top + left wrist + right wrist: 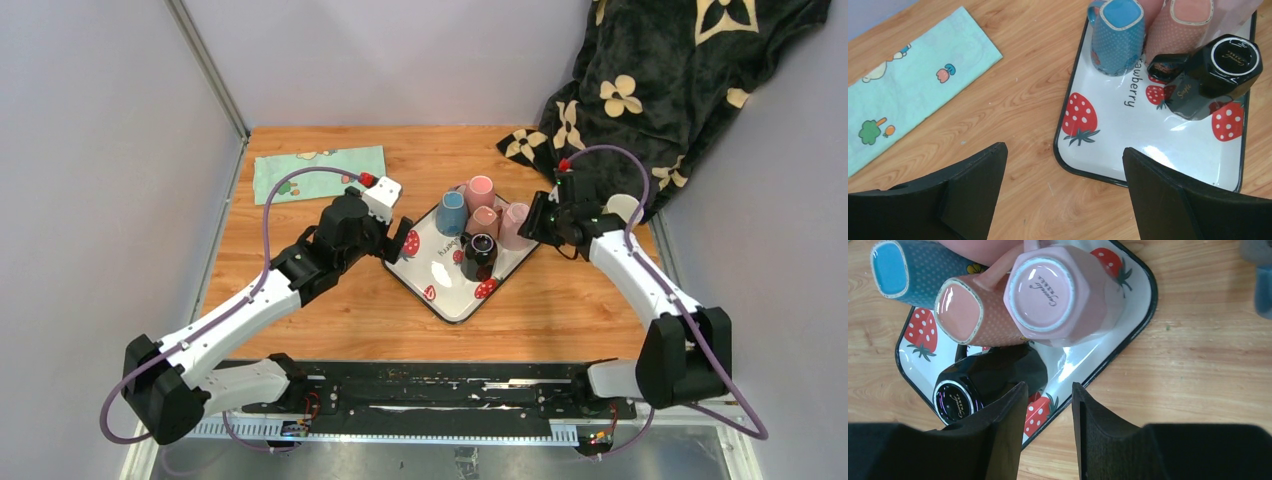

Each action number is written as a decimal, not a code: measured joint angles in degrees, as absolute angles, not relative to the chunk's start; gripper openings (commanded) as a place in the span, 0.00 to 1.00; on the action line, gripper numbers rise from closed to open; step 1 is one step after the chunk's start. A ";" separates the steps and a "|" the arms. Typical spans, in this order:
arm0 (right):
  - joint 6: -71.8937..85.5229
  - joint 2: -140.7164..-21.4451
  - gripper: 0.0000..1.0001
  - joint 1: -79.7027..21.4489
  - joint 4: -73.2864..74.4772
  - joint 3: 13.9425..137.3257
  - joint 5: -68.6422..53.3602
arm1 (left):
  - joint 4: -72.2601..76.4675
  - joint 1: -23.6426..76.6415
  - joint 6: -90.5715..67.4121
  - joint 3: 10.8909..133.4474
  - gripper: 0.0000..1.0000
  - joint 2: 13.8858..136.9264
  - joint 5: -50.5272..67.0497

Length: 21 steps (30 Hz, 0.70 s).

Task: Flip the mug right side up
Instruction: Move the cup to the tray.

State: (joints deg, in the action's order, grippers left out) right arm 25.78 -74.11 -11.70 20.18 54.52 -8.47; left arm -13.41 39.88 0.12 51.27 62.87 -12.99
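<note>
A strawberry-printed tray (440, 272) sits near the middle of the wooden surface (340, 320), and five mugs stand on it, all upside down with their bases facing up. The light pink mug (1058, 295), which has faceted sides, is at the tray's right corner. A salmon dotted mug (973, 312) is just beside it and a blue dotted mug (900, 270) stands beyond that. Another pink mug (480, 188) is at the tray's far corner. The black mug (1220, 72) is closest to the tray's middle and its ringed base bears a printed script. In the left wrist view it looks tilted.

The right gripper (1049, 386) hangs at the tray's right edge, near the light pink mug and the black one. Its fingers (1003, 430) are drawn close together with a narrow gap between them. Part of the tray, a bit of the black mug and the wood show through that gap, and they pinch nothing.

The left gripper (1064, 150) is over the surface at the tray's left corner. Its fingers (975, 185) are spread wide and hold nothing, with one over bare wood and the other over the tray's rim.

A mint-green cloth (318, 170) with cartoon prints lies flat at the far left of the surface. A dark flower-patterned blanket (650, 80) is draped over the far right corner.
</note>
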 measured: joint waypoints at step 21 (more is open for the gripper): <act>21.39 -90.76 0.39 -22.37 25.54 68.31 -8.82 | -13.96 39.88 6.98 50.70 0.95 61.36 -15.90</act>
